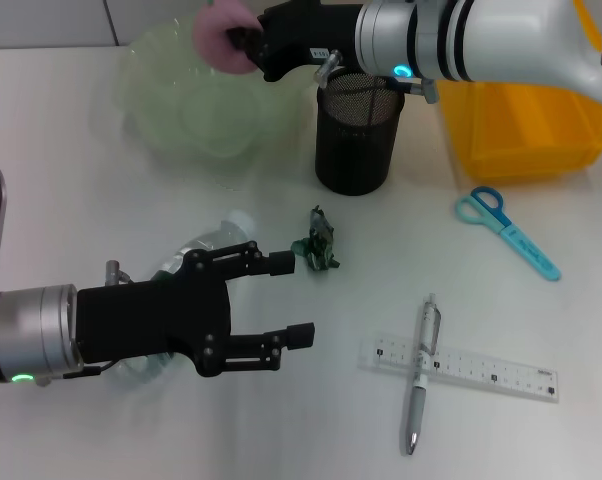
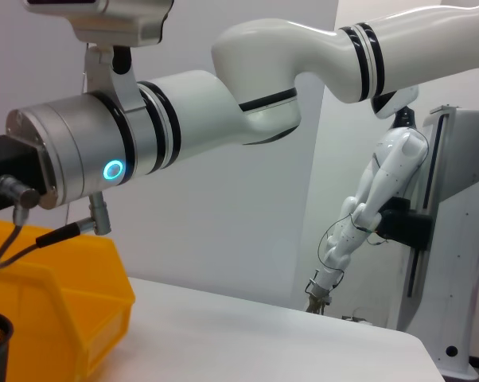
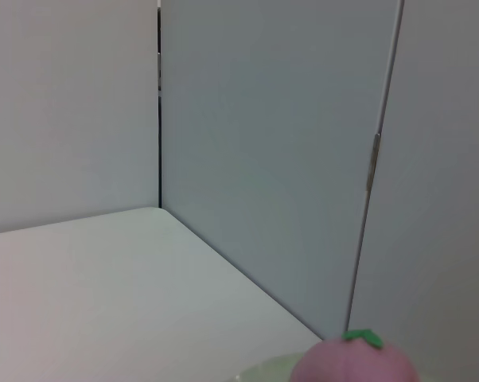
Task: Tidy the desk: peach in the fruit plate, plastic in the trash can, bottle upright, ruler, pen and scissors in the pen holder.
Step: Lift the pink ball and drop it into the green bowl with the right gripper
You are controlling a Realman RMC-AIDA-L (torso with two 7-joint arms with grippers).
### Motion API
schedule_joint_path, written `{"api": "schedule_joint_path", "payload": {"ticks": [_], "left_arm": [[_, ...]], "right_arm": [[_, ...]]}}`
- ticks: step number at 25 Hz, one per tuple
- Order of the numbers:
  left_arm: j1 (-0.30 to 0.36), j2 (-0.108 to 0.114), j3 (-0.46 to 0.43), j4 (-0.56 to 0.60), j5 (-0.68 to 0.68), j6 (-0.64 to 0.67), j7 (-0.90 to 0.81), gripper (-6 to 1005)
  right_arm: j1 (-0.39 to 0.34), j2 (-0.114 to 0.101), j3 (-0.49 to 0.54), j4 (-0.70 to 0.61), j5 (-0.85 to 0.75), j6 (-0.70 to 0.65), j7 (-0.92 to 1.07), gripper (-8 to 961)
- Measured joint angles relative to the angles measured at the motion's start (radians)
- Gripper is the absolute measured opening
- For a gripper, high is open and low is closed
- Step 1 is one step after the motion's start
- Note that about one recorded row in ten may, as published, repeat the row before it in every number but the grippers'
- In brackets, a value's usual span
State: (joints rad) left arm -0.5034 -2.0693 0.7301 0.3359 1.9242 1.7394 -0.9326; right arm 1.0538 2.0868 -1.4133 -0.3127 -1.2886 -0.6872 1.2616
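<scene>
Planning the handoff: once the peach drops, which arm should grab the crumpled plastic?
Left. The left gripper is open just beside the plastic, over the lying bottle. The right gripper holds the peach above the fruit plate, farther away.

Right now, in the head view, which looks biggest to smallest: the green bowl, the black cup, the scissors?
1. Green bowl
2. Black cup
3. Scissors

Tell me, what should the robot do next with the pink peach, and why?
Probably lower it a little and let go. The right gripper holds the peach over the far rim of the fruit plate, so it seems ready to drop in.
</scene>
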Motion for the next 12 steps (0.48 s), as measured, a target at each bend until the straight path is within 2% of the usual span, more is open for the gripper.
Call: {"api": "schedule_joint_path", "payload": {"ticks": [12], "left_arm": [[-0.001, 0.000, 0.000, 0.000, -0.009, 0.000, 0.001, 797]], "right_arm": [[-0.006, -0.001, -0.001, -0.006, 0.000, 0.000, 0.001, 34]]}}
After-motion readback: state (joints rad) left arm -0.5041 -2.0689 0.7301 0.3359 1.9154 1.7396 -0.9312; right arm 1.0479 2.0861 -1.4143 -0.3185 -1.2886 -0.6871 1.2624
